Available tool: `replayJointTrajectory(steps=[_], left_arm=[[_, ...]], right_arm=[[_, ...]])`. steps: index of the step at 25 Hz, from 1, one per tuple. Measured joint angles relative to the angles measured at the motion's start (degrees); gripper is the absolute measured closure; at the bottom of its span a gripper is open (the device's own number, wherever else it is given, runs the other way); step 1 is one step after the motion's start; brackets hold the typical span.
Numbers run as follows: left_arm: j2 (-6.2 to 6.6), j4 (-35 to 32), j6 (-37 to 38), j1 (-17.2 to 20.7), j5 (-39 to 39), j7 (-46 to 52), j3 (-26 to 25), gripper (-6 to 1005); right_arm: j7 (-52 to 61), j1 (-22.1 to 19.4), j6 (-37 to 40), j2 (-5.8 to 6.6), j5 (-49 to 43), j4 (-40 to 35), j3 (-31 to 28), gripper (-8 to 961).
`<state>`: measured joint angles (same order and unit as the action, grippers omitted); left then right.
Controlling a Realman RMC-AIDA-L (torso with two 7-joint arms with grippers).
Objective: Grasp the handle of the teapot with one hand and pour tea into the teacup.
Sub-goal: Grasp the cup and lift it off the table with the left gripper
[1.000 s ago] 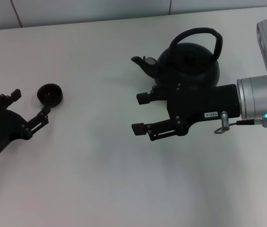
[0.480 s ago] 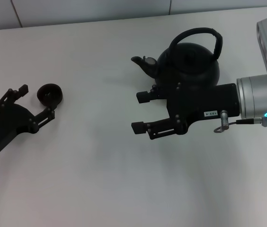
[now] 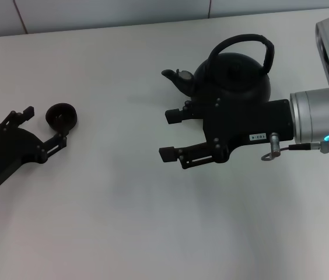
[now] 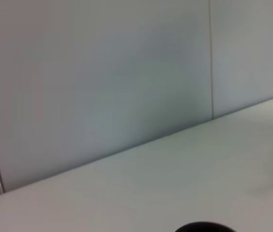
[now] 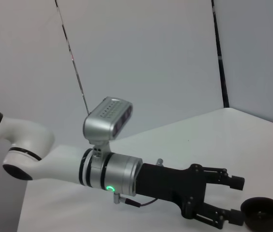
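Observation:
The matte-black teapot (image 3: pixel 234 76) stands at the back right of the table, spout pointing left. Its arched handle (image 3: pixel 240 42) rises free above it. My right gripper (image 3: pixel 170 135) is open and empty. It points left, in front of the teapot, and the hand hides the pot's lower front. The tiny black teacup (image 3: pixel 61 115) sits at the left. My left gripper (image 3: pixel 45 125) is open right beside the cup, which lies just off its fingertips. The right wrist view shows the left gripper (image 5: pixel 235 200) and the teacup (image 5: pixel 260 212). The left wrist view shows only the cup's rim (image 4: pixel 204 227).
The white table (image 3: pixel 123 221) ends at a grey panelled wall (image 3: pixel 94 11) along the back. My right arm's silver wrist (image 3: pixel 319 116) reaches in from the right edge.
My left gripper has moved slightly toward the teacup. My right gripper has shifted slightly left and up, still open.

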<state>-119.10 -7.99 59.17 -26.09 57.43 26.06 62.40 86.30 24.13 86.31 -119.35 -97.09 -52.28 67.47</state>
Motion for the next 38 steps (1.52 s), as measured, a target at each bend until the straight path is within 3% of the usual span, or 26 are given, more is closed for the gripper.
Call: replayJointTrajectory(steps=[38], left_arm=[[-0.07, -0.61, -3.93, -2.44, 0.17, 3.29, 3.08, 137]], right_arm=[[-0.79, -0.14, 0.16, -0.09, 0.51, 0.42, 0.11, 127]])
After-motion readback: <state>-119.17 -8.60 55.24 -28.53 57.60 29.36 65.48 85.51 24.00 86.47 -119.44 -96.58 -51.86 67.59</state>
